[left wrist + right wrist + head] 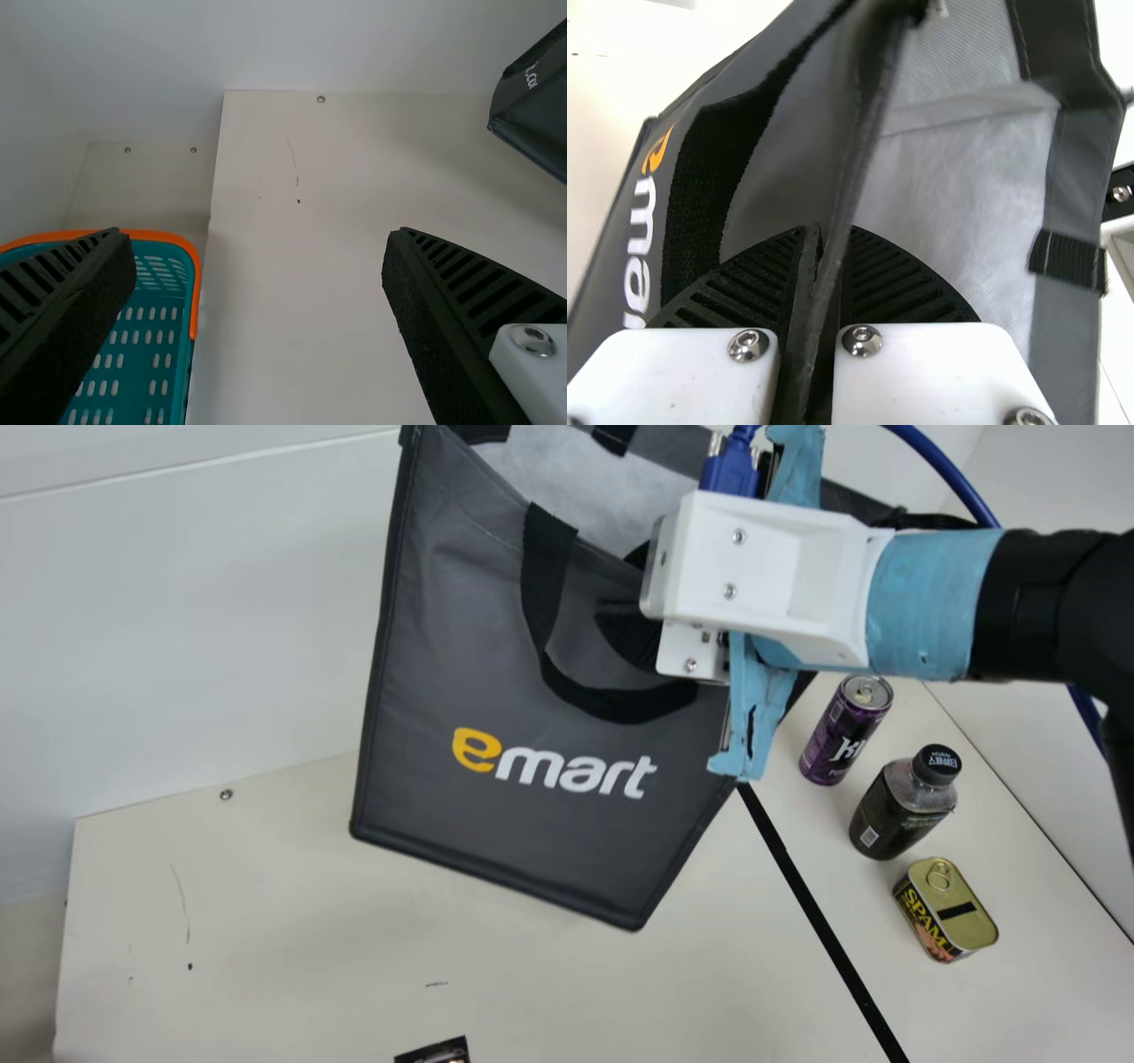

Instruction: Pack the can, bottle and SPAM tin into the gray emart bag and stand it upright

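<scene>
In the main view my right gripper [640, 615] holds the gray emart bag [532, 815] by its top edge, the bag hanging tilted with its mouth open. The right wrist view has that gripper [819, 274] shut on the rim of the bag [806, 168]. The purple can [846, 731] and the dark bottle [904, 806] stand at the right of the table, with the SPAM tin [948, 911] beside the bottle. In the left wrist view my left gripper [257, 274] is open, nothing between its fingers; part of the bag [540, 115] appears farther off.
The cream table [292, 921] has a black strip [824, 921] running between the bag's side and the three groceries. A small dark item [438, 1051] lies at the main view's bottom edge. A teal basket with an orange rim [168, 235] stands beside the table in the left wrist view.
</scene>
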Robot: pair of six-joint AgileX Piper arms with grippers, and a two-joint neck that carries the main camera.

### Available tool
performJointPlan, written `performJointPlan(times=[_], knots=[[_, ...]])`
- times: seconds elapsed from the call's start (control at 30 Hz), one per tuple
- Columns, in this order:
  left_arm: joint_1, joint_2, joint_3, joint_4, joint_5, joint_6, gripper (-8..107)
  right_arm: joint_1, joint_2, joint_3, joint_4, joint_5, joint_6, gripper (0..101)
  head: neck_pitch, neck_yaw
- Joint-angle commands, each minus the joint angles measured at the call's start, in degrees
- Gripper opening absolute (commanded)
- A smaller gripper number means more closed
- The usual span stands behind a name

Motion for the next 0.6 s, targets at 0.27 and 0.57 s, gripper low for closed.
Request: performJointPlan(times=[0.27,0.57], knots=[[0.0,0.0,0.0,0.0,0.0,0.0,90,2.61,-4.16,4.81,-2.56,-0.07,0.94,0,-1.3,-0.14],[0.0,0.0,0.0,0.0,0.0,0.0,90,3.75,-7.0,10.57,-4.17,-0.07,1.44,0,-1.3,-0.14]])
